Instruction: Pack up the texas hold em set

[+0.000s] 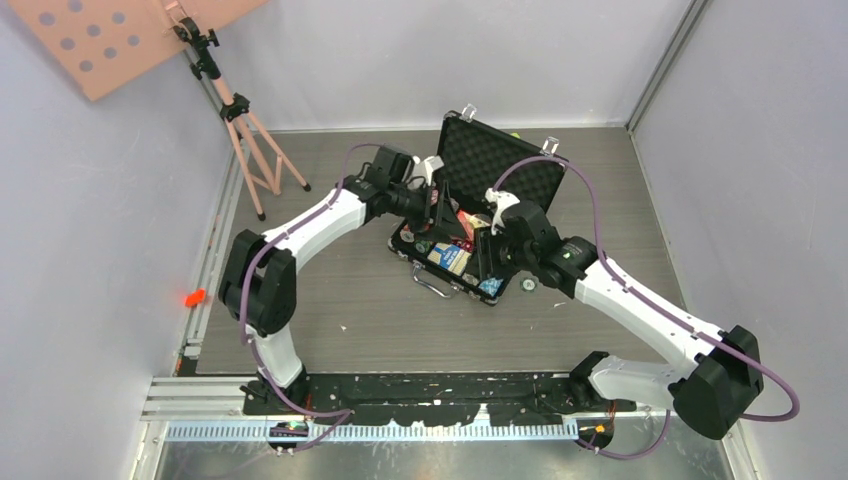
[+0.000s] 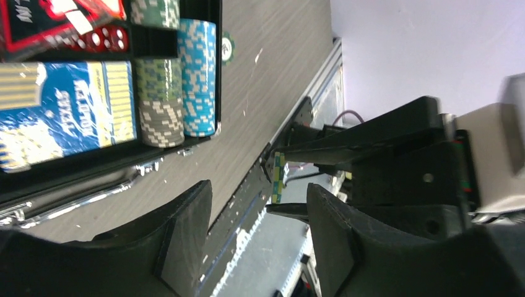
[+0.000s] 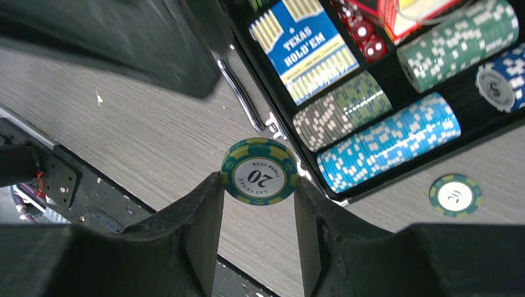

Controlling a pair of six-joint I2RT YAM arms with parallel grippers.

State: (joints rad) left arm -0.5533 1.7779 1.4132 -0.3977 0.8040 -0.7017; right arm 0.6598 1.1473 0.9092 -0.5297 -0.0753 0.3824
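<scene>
Briefcase [image 1: 462, 283] sits open mid-tabletop [image 1: 340, 310], lid [image 1: 500, 160] upright on the far side, handle on the near edge. Inside: blue deck [image 3: 306, 49] lying flat, with red deck [image 3: 408, 15] and red dice [image 3: 365, 38] next to it. Chip rows lie on edge in the slots: blue row [image 3: 390, 143] outermost, grey-green row [image 3: 340, 108] next, green row [image 3: 458, 43] further in. One loose chip [image 3: 455, 195] lies flat on the tabletop just outside the case, by the blue row. Right tool [image 3: 259, 185] is clamped on a green-yellow 20 chip [image 3: 260, 170], gripped across its rim, face to the wrist camera, near the case's blue-row corner. Left tool [image 2: 257, 210] is at the case's left end, fingers apart, nothing between them. The 20 chip shows edge-on beyond them in its wrist view. Pink tripod [image 1: 250, 130] is far left, well apart.
</scene>
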